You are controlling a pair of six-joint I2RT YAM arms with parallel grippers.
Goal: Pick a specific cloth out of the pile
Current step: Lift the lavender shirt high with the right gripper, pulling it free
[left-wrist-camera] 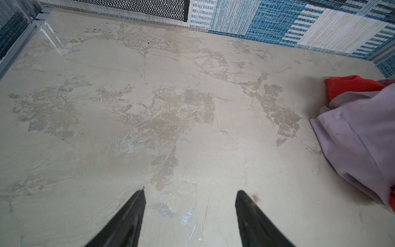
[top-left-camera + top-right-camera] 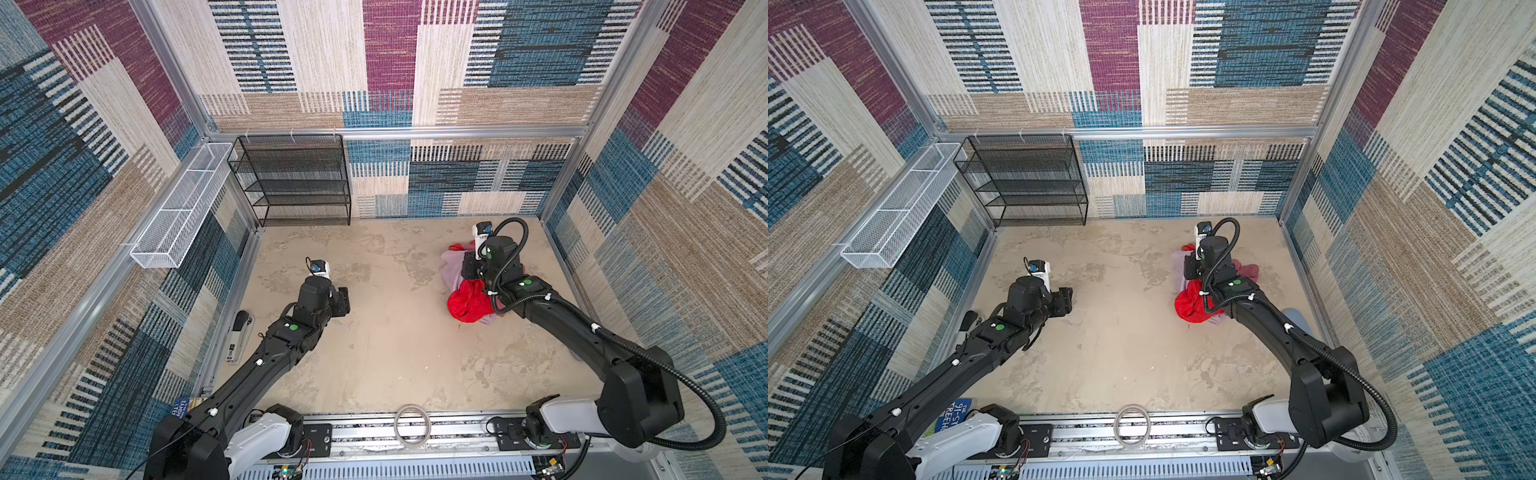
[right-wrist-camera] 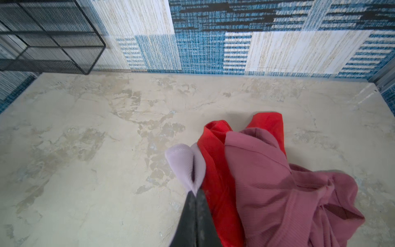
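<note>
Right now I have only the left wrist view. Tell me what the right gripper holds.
Observer: In the right wrist view the right gripper is shut on a fold of the lilac cloth.
Operator: Name the other cloths there.
Observer: A mauve cloth lies partly over the red cloth, right beside the pinched fold.
Operator: Place my left gripper for me.
Observer: In both top views the left gripper hangs over bare table, well left of the pile.

The pile [image 2: 463,305] lies right on the table [image 2: 386,340], the rack [image 2: 297,183] back left.
</note>
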